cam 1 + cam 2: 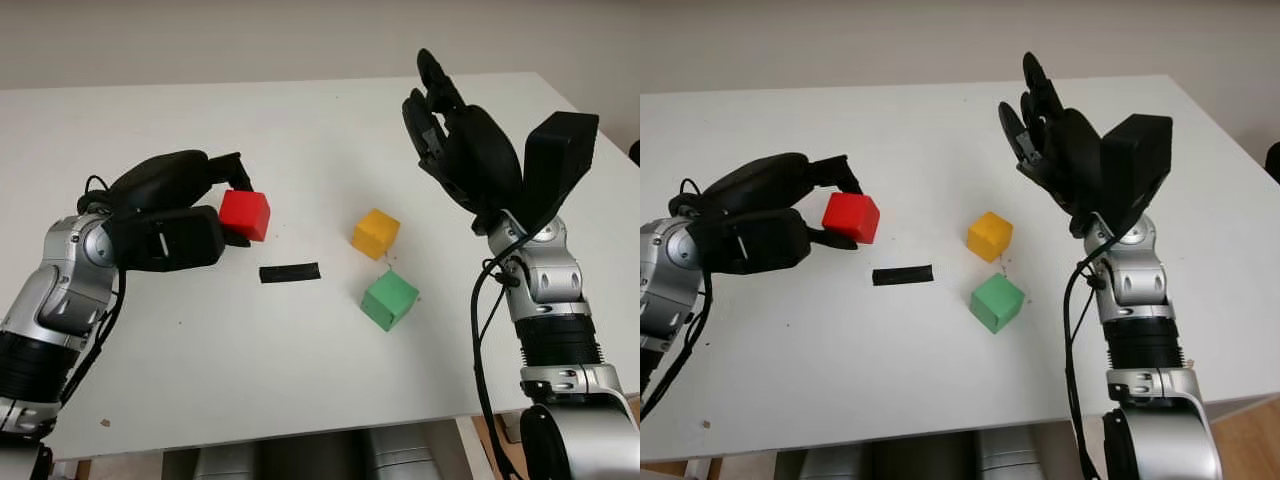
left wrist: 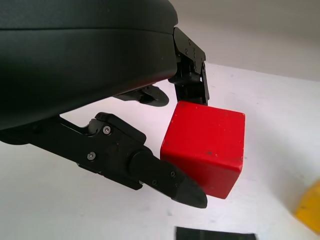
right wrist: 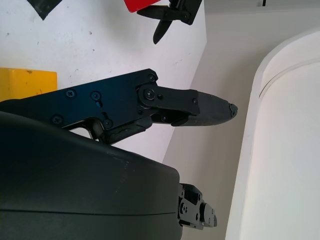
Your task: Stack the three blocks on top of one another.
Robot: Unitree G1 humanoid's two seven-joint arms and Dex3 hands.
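My left hand [image 1: 232, 205] is shut on the red block [image 1: 245, 214], holding it a little above the table left of centre; the fingers [image 2: 170, 177] pinch it from both sides. The yellow block [image 1: 375, 233] sits on the table right of centre. Just in front of it lies the green block [image 1: 389, 299]. Both stand apart from each other. My right hand [image 1: 445, 110] is open, raised above the table behind and to the right of the yellow block.
A short strip of black tape [image 1: 290, 272] lies flat on the white table [image 1: 200, 350] between the red block and the green one. The table's front edge runs close to my arms.
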